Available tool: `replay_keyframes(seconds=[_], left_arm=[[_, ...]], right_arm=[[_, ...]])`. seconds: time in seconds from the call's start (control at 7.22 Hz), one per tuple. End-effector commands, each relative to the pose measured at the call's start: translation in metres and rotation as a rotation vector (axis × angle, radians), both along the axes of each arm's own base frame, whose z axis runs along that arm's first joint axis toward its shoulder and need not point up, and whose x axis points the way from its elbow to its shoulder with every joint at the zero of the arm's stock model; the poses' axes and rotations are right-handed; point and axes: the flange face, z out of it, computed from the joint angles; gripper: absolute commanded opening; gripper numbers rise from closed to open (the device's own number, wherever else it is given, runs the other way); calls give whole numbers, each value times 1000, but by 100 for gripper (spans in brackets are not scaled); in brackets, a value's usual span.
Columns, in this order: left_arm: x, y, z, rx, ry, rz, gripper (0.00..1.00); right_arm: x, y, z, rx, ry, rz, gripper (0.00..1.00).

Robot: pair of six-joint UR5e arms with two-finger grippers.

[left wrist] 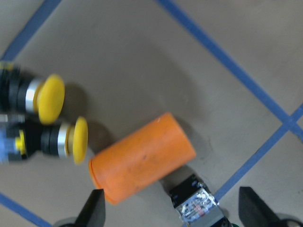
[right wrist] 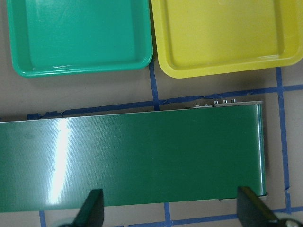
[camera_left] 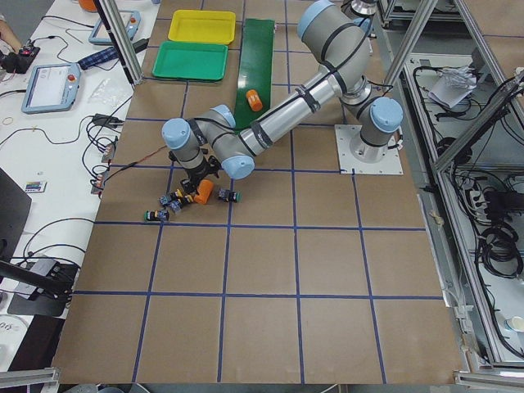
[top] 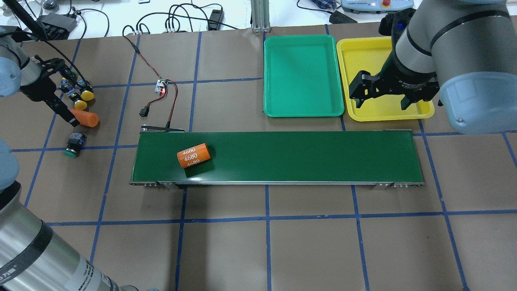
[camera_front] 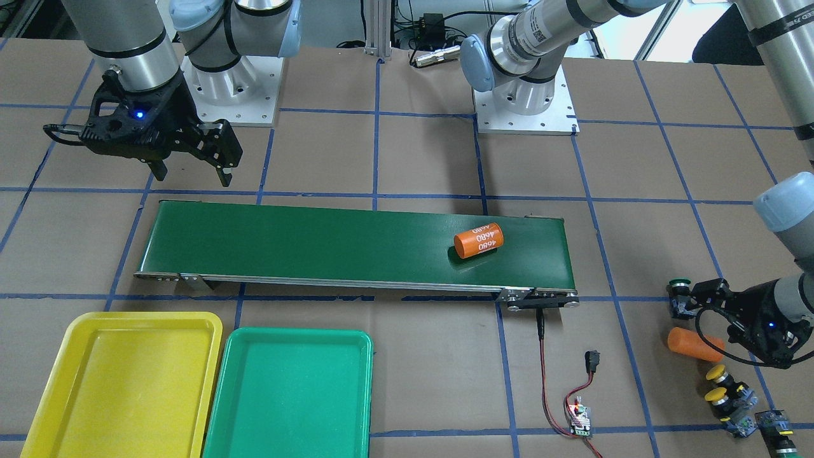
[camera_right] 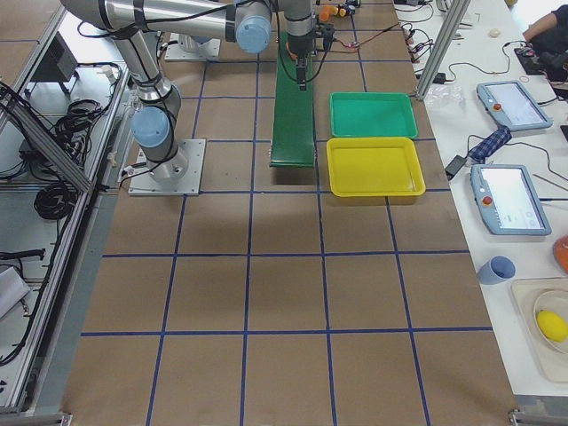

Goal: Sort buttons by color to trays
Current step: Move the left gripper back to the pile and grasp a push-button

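Left gripper [left wrist: 173, 213], jaws spread wide and holding nothing, hovers low over a plain orange cylinder [left wrist: 142, 165] lying on the table. Two yellow buttons [left wrist: 78, 139] lie on their sides just beside the cylinder. A third button's body [left wrist: 194, 203] sits between the fingertips, its cap cut off. One green button [top: 74, 144] lies apart, nearer the belt [top: 282, 157].

The buttons look small, light and rigid. The rounded caps are probably slick and may roll, so the squarer black body behind the cap is the better hold.

Each has a black body, a blue-grey block and a mushroom cap.

Right gripper [top: 381, 99], also spread and holding nothing, hangs by the belt's other end. The green tray [top: 266, 76] and yellow tray [top: 363, 56] nearby hold no buttons.
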Motion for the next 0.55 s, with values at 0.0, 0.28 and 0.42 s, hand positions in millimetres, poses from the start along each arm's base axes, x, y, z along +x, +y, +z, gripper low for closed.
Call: replay_keyframes(seconds=[0.0,0.28,0.42], left_arm=[[-4,22,-23,17,-42,267,100],[2,30,-42,15,-45,292,100],[4,35,-45,25,-37,291,68]], right_arm=[[1,10,-11,93,-8,-13,100],[1,9,-10,92,-7,-9,100],[1,9,-9,90,-3,-7,100]])
